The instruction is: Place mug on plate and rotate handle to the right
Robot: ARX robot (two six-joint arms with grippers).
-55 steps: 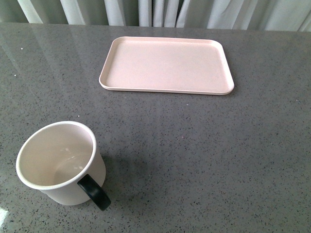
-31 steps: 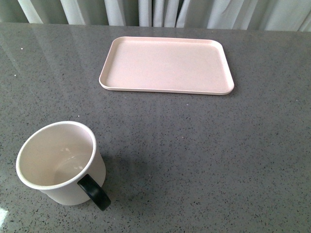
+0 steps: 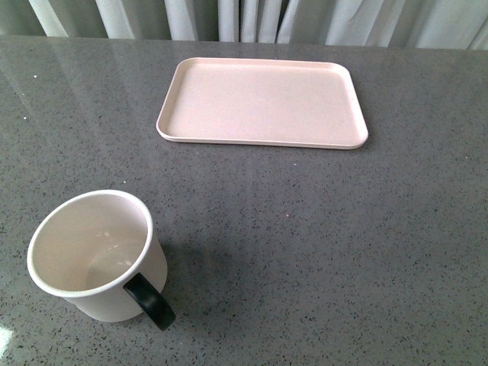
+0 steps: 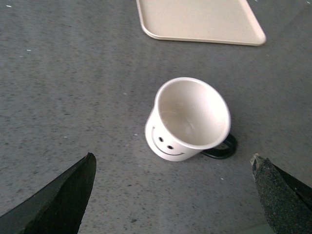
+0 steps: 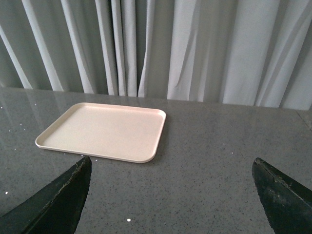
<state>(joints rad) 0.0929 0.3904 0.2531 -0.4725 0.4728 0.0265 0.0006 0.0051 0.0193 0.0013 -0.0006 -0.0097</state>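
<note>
Left claw (image 4: 171,157) spread wide, facing upright smiley-face mug (image 4: 187,119) near left; right claw (image 5: 171,160) also wide; pink plate (image 3: 261,101) far centre.

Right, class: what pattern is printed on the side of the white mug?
A black smiley face on the mug; it shows best in the left wrist view.

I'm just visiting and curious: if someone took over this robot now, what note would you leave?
Left gripper: open, empty, aimed at the mug.
Right gripper: open, empty, facing the plate.
Mug: upright on the table, near the robot's left, handle toward the robot.
Plate: bare, farther back.
Done: nothing yet.
Left: grasp mug, set it on plate, turn handle right.
</note>
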